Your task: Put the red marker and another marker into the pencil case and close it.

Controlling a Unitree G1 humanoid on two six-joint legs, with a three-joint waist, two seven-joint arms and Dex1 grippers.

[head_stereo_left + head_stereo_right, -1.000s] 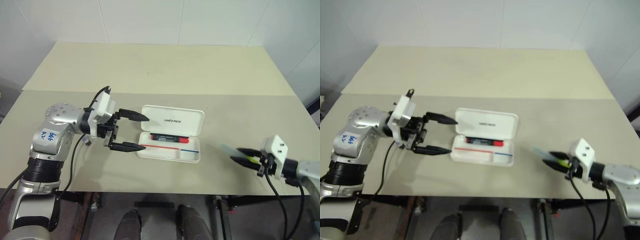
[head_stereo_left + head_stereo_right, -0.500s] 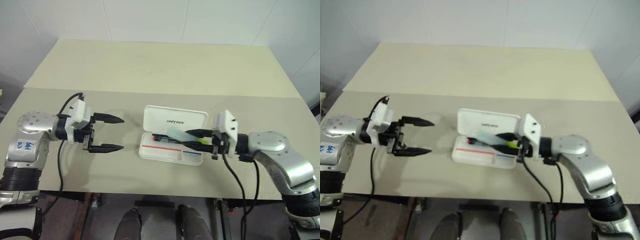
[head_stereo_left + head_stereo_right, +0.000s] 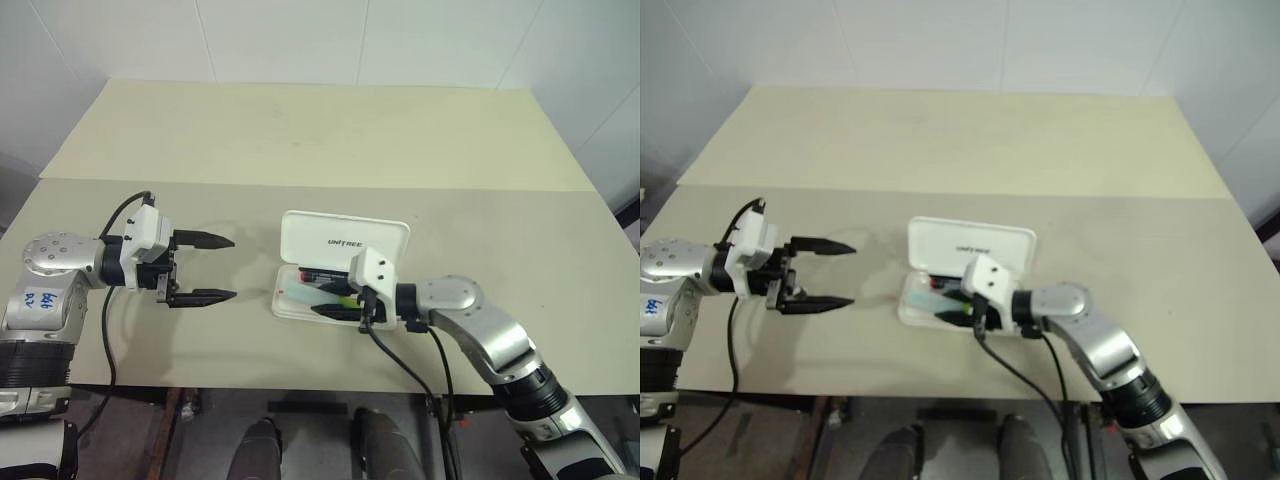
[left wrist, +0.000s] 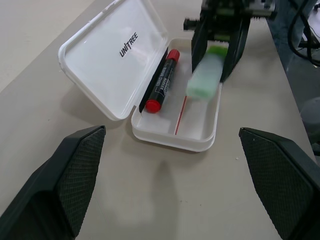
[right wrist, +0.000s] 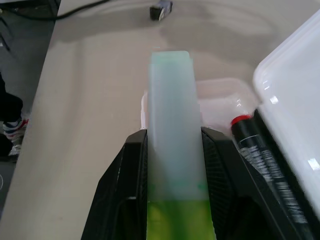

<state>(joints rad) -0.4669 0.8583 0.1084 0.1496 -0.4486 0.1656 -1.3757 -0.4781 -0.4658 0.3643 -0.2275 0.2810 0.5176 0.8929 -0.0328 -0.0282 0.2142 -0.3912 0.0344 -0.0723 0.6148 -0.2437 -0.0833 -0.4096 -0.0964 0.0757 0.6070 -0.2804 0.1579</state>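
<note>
The beige table [image 3: 330,140] is the largest thing in the head views, with a seam running across it from nine to three o'clock. Just below the middle of it lies the pencil case [image 3: 340,268], white and open, its lid [image 3: 344,240] standing up at the twelve o'clock side of the tray [image 4: 197,137]. The lid carries dark lettering that reads "UNITREE" [image 4: 129,44]. Along the tray's floor runs a thin red line [image 4: 180,115].

At nine o'clock from the case, well apart from it, the left gripper [image 3: 205,268] hovers over the table with its two black fingers spread wide and nothing between them; they point toward the case.

The right gripper [image 3: 335,300] reaches in from the case's four o'clock side and sits over the tray. Its fingers [image 5: 125,190] pinch another marker [image 5: 172,145], the pale mint-green body sticking out past the fingertips and the yellow-green cap back between the fingers. Whether the highlighter touches the tray floor cannot be told.

The red marker [image 4: 161,82] lies inside the tray against the hinge side, right under the lid. It bears small print on its black band, too small to read.
</note>
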